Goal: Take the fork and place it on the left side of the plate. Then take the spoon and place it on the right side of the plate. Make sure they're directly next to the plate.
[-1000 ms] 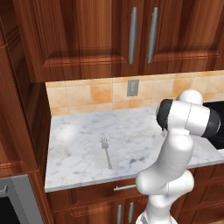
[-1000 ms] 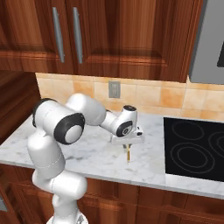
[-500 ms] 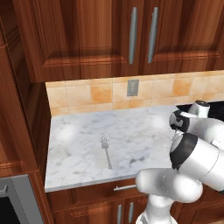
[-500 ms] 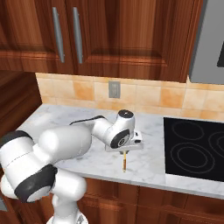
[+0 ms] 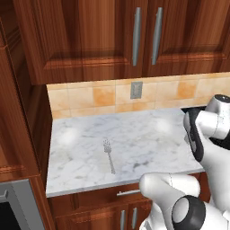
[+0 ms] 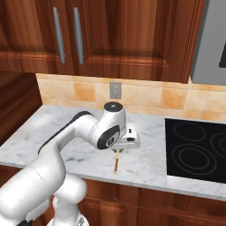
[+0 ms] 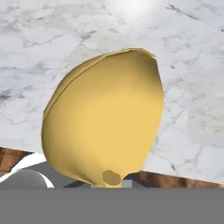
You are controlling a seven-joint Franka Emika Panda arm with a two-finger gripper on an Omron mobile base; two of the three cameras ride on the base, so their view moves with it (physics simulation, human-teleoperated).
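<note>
Claw (image 6: 118, 151) is shut tight on the spoon (image 7: 105, 131), held just above the table (image 6: 145, 163) w/ handle hanging down. Fork (image 5: 108, 156) lies on the table, well apart. Thin grip: spoon could slip & drop, or land far from any plate.

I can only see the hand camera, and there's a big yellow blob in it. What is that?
Observer: That's the spoon. In the right base view it hangs straight down from the gripper, which is shut on it above the counter.
Operator: Where's the fork?
Observer: The left base view shows the fork lying flat on the marble counter, tines toward the wall.
Operator: What's near the spoon?
Observer: A black stovetop is set into the counter to its right.
</note>
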